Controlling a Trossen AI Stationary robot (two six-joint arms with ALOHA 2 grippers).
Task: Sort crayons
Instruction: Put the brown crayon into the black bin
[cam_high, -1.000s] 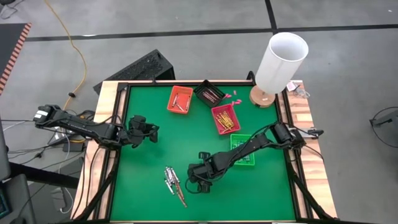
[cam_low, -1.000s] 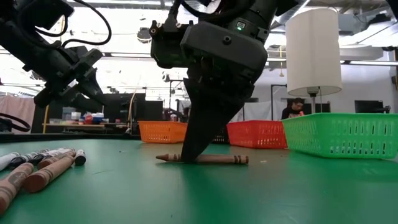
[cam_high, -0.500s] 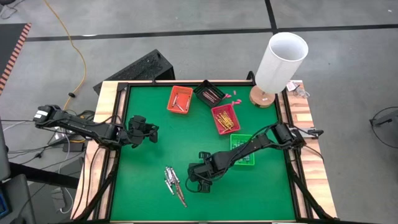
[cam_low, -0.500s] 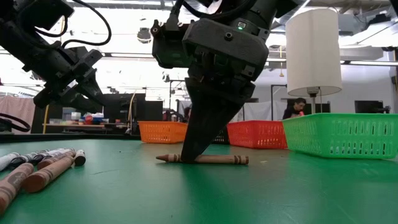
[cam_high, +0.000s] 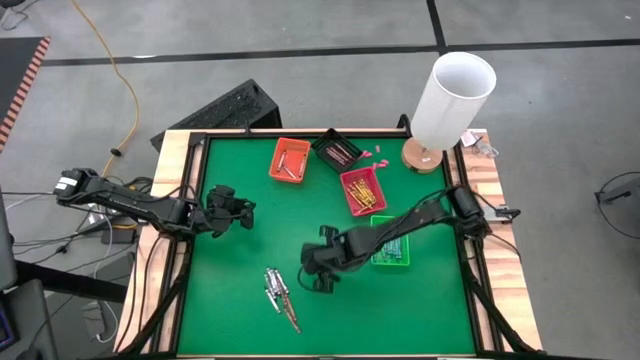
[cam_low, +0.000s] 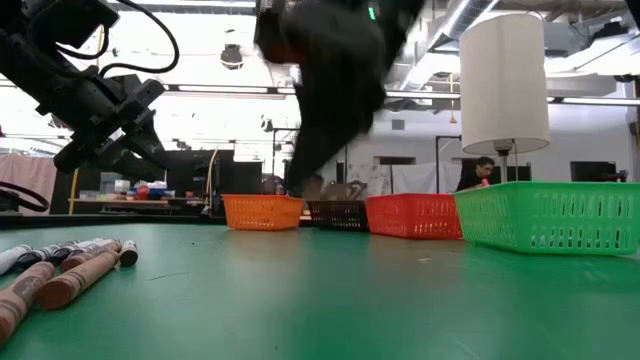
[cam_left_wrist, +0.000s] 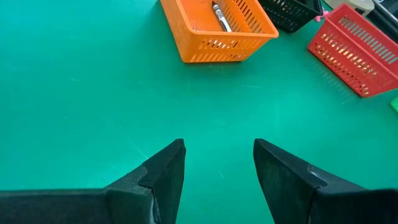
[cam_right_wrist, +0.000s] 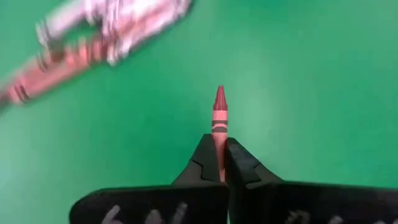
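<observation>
From above, you see four trays on the green counter (cam_high: 240, 250): an orange tray (cam_high: 289, 160), a dark tray (cam_high: 336, 150), a red tray (cam_high: 362, 191) and a green tray (cam_high: 390, 243), with a loose heap of crayons (cam_high: 279, 297) near the front edge. Your right gripper (cam_high: 322, 275) hangs just beside that heap; your left gripper (cam_high: 231, 212) waits at the left side. At counter level, several crayons (cam_low: 60, 272) lie at the left. Your left wrist camera shows its fingers (cam_left_wrist: 166, 171) spread over bare counter. Your right wrist camera shows one red crayon (cam_right_wrist: 219, 118) pinched between fingers pressed together, above the counter.
</observation>
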